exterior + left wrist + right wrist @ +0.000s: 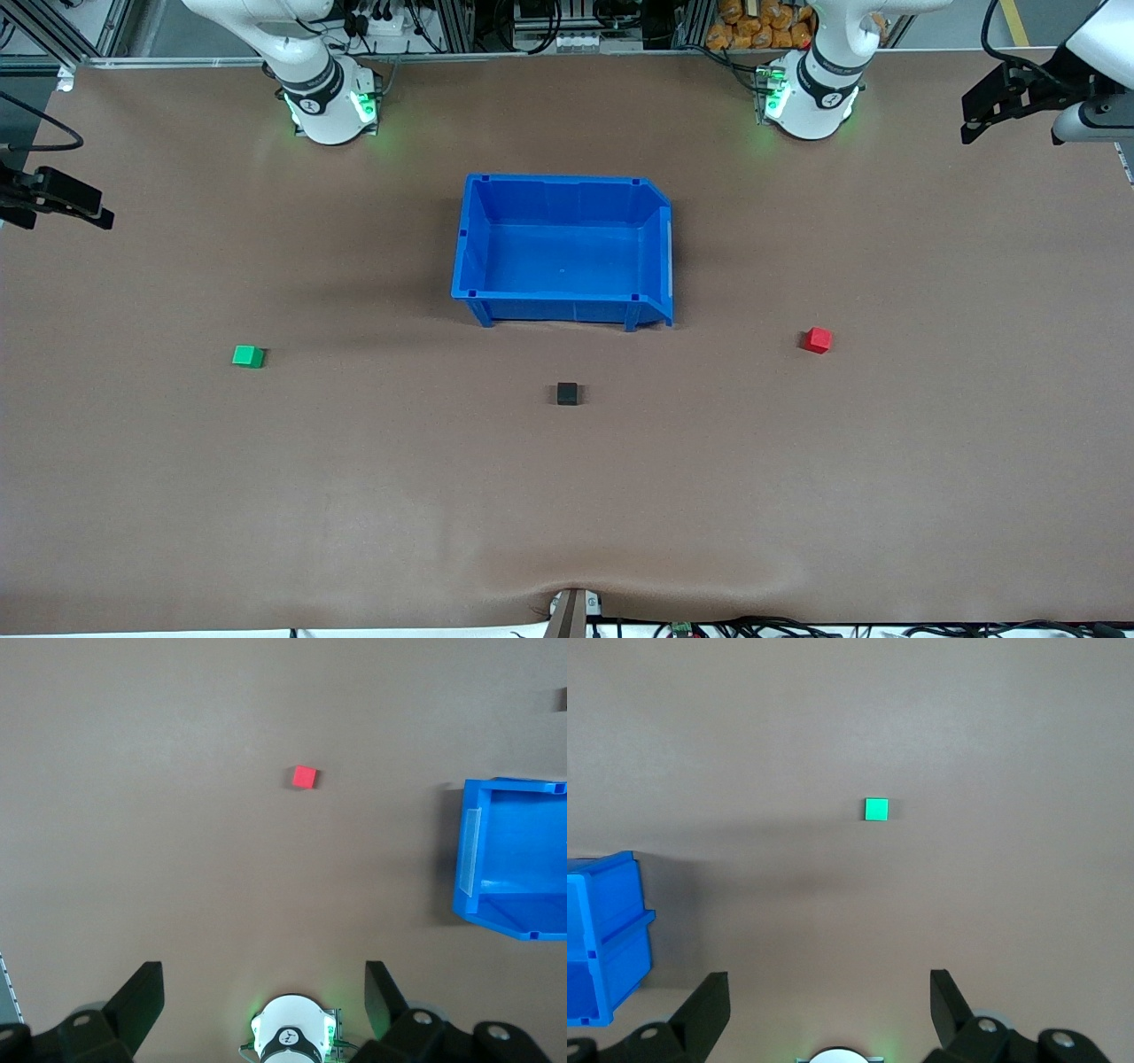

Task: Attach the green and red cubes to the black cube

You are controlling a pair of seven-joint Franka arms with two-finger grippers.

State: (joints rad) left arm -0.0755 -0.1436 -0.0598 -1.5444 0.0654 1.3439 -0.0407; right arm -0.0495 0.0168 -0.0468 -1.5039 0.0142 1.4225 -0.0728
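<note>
Three small cubes lie apart on the brown table. The green cube (248, 356) (876, 809) is toward the right arm's end. The red cube (817, 340) (304, 777) is toward the left arm's end. Between them the black cube (567, 393) sits nearer to the front camera than the blue bin. My left gripper (974, 115) (264, 979) hangs high and open at its end of the table, holding nothing. My right gripper (66, 199) (828, 983) hangs likewise open and empty at the other end. Neither gripper is near a cube.
A blue bin (558, 310) (469, 850) (607, 939) stands mid-table with nothing in it. The arm bases (332, 102) (811, 97) stand at the table's edge farthest from the front camera. A clamp (571, 611) sits at the nearest edge.
</note>
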